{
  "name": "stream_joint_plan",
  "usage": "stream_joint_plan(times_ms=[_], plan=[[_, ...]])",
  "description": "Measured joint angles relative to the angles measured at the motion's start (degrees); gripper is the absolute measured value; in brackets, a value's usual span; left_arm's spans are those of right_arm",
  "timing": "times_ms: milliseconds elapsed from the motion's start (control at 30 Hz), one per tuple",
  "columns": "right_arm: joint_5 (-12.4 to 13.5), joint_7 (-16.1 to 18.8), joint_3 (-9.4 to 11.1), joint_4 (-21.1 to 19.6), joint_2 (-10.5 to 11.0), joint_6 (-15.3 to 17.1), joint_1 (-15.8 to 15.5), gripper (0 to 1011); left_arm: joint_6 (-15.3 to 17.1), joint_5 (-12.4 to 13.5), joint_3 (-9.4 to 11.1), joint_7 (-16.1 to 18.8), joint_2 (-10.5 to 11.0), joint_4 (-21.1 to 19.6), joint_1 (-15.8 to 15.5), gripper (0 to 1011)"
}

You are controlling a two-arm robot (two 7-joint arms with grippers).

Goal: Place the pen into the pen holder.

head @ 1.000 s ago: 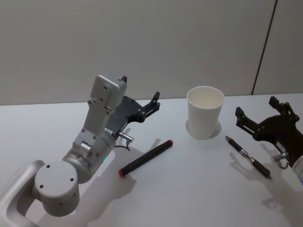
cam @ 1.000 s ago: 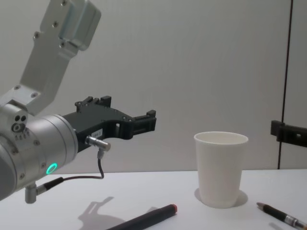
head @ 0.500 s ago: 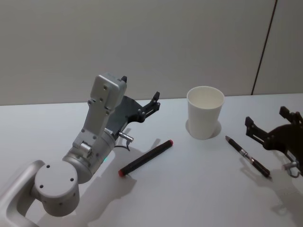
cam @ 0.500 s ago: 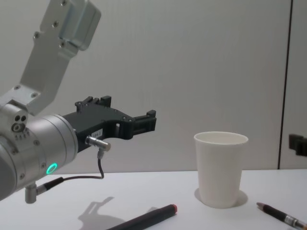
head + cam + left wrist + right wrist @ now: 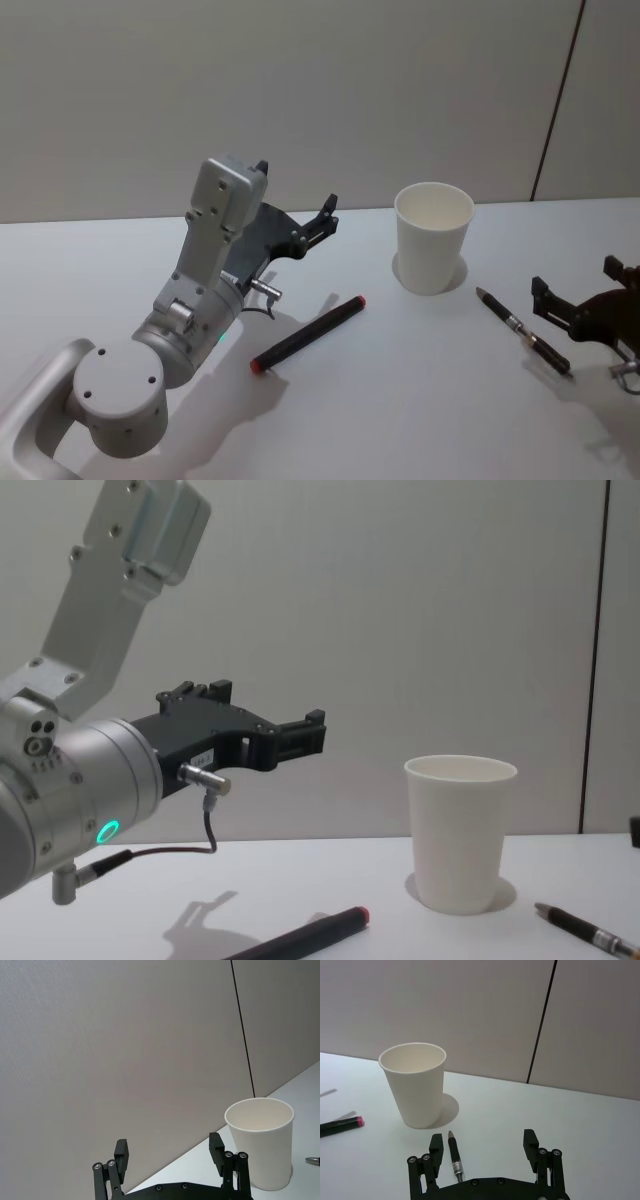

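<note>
Drawn back toward the robot and toward the right edge of the head view, the right end effector (image 5: 575, 278) now sits low at the near end of the pen (image 5: 523, 330). A second ago it hung farther forward, level with the cup. In the chest view it has slid almost off the right side. Nothing else has shifted: the pen, marker, cup and left arm are where they were.

Nearest on the tabletop (image 5: 400, 410) is that right end effector, its two fingers spread wide and empty. In the right wrist view the pen lies between them, close to one finger and not gripped.

Counted, there is one pen, slim, black and silver. It lies flat to the right of the cup and nearer the robot, with its tip toward the cup. One thick black marker (image 5: 308, 333) with a red end lies aslant in the middle, well apart from the pen.

Beyond the marker, the left end effector (image 5: 296, 185) hangs above the tabletop, fingers wide apart and holding nothing. Its fingers point toward the cup.

Farthest stands one white paper cup (image 5: 433, 240), upright.
</note>
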Motion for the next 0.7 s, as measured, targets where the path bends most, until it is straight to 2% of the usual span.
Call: stream_joint_plan(times_ms=[333,700], plan=[[-0.43,-0.2,-0.06,0.36,-0.44,3.31,0.42,1001,0.0,0.0,0.0,0.0,0.0,0.0,0.0,1001],[-0.65,-0.25,-0.1,0.54,-0.65,4.47,0.6,1001,0.0,0.0,0.0,0.0,0.0,0.0,0.0,1001]])
